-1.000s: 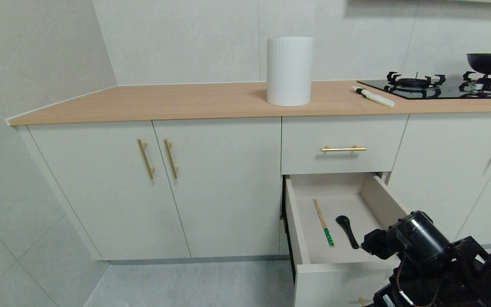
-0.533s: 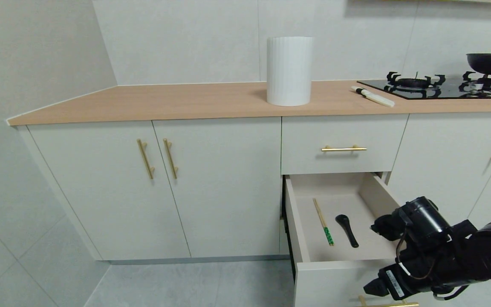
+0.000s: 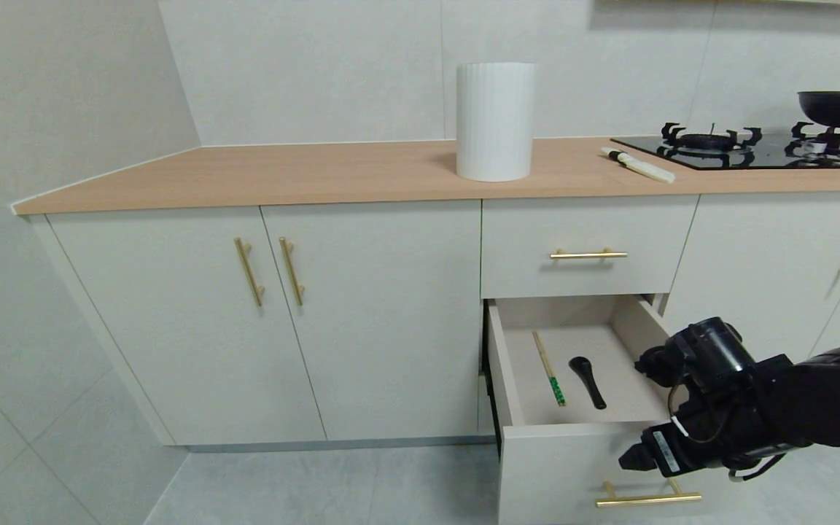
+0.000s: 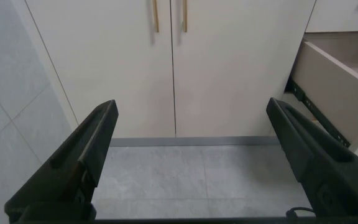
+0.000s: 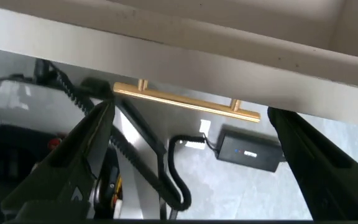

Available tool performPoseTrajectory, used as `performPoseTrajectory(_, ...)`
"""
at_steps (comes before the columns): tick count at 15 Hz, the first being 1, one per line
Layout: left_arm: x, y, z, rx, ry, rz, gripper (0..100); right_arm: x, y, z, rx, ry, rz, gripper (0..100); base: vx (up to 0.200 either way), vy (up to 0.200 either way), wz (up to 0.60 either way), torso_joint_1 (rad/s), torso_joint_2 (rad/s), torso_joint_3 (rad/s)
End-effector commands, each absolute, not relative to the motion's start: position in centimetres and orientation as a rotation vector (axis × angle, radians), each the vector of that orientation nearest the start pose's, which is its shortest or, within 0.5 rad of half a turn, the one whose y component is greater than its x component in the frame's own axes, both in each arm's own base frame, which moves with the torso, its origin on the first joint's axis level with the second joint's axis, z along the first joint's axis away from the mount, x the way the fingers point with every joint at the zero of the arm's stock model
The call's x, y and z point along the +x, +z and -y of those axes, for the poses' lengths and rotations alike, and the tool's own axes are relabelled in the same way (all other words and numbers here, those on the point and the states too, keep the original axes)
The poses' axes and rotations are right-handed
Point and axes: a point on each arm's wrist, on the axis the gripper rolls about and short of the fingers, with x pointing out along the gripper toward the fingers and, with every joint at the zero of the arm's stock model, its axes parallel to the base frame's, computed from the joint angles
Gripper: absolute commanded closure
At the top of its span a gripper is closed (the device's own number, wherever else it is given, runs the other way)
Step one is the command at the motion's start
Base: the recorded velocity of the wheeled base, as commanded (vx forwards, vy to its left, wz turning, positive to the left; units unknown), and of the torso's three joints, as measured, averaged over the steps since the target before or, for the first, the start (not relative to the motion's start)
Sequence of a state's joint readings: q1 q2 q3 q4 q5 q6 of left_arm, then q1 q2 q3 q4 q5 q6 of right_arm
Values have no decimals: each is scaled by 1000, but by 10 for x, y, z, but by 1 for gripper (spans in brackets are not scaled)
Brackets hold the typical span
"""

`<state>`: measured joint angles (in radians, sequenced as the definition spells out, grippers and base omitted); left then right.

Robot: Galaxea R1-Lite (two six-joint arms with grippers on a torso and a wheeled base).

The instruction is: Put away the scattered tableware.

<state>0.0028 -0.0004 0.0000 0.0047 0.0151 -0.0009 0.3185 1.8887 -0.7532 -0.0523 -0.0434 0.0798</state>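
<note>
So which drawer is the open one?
The lower drawer, right beneath the shut upper drawer. It is pulled out, with chopsticks and a black spoon lying inside.

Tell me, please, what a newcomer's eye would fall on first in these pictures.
The open lower drawer, under the counter, draws the eye, with chopsticks and a black spoon lying side by side inside. Before its front panel hangs the right end effector, open, near the gold handle. On the counter stands a tall white ribbed cylinder.
</note>
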Motion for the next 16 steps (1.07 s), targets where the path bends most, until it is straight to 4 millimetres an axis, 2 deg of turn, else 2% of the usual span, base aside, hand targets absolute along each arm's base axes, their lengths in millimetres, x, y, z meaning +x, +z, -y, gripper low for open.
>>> performPoseTrajectory(1,-23,75,0,-2,18,-5,0,290,55,-94,-127,194,-1087,0,0,0,0,0,0,0)
performPoseTrajectory(5,-23,75,0,-2,18,-5,0,324,41,-96,-139,123,-1055,0,0,0,0,0,0,0)
performPoseTrajectory(9,-23,75,0,-2,18,-5,0,359,31,-98,-101,112,-887,0,0,0,0,0,0,0)
performPoseTrajectory(12,-23,75,0,0,18,-5,0,383,19,-99,-88,100,-841,0,0,0,0,0,0,0)
performPoseTrajectory(16,-23,75,0,-2,18,-5,0,407,15,-102,-70,90,-796,0,0,0,0,0,0,0)
